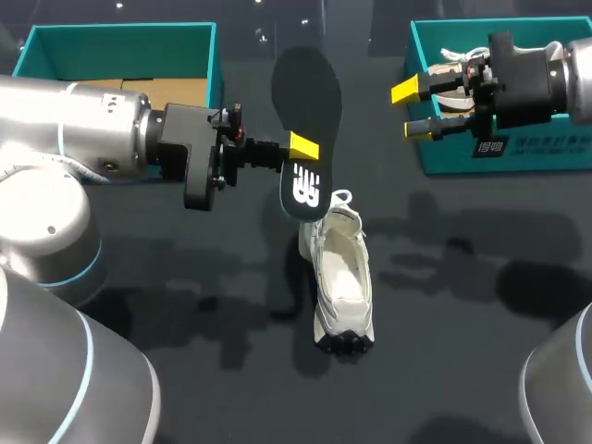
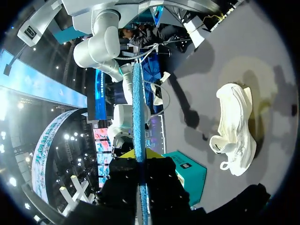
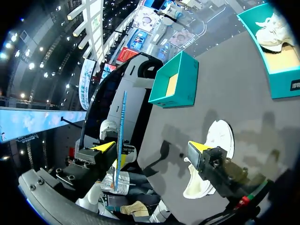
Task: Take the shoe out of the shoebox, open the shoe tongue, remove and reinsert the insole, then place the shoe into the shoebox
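The left gripper (image 1: pixel 298 154) pinches the black insole (image 1: pixel 308 102) upright above the white shoe (image 1: pixel 342 277), which lies mid-way across the table (image 1: pixel 231 379). The right gripper (image 1: pixel 412 109) hangs with its fingers spread beside the teal shoebox (image 1: pixel 518 159) at the table's far right corner.

A dark grey table (image 1: pixel 444 305) spreads out before me, its matt top crossed by soft shadows. At the far left corner stands an open teal box (image 1: pixel 120 42), upright, with a brown cardboard floor showing inside. Well apart from it, at my far right, a spare white shoe (image 3: pixel 273 29) lies inside the teal shoebox (image 1: pixel 453 155) near the table's edge.
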Robot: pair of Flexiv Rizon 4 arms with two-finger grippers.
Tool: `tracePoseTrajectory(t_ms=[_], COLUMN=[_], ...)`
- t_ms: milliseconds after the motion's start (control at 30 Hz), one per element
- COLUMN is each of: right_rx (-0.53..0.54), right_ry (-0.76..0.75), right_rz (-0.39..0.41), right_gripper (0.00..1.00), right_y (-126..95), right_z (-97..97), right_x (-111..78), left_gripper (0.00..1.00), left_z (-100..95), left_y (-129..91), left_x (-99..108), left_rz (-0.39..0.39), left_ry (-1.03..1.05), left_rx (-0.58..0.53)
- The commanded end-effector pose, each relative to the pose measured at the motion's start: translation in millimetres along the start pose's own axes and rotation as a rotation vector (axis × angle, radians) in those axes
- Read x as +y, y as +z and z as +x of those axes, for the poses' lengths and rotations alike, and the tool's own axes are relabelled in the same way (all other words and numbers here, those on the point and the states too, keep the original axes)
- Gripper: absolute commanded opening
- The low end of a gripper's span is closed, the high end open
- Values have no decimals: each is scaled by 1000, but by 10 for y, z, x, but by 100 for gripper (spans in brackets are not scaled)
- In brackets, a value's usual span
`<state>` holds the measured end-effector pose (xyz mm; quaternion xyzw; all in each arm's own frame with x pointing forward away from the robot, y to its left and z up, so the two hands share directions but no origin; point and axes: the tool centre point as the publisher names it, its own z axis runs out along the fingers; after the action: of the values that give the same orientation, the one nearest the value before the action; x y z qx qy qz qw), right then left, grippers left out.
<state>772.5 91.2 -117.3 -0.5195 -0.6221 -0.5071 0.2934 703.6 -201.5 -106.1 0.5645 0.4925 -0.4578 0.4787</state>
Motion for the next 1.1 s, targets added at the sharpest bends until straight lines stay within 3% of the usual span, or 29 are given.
tracePoseTrajectory(t_ms=[33,333,567,800,1100], right_rx=[17,146,174,170,179], right_ry=[-1,66,169,228,255], right_rz=[-1,87,112,123,132], right_gripper=[100,100,100,67,63], right_y=[89,351,442,490,554], right_z=[13,22,45,88,80], right_x=[-16,-65,-131,-205,-293], left_gripper=[0,0,0,0,0], left_z=[90,242,344,419,417], left_y=[138,288,352,405,489], left_x=[52,147,166,213,262], left_rz=[-8,-35,-50,-78,-90], left_ry=[-4,-21,-19,-35,-49], left_rx=[-20,-43,-52,-45,-48])
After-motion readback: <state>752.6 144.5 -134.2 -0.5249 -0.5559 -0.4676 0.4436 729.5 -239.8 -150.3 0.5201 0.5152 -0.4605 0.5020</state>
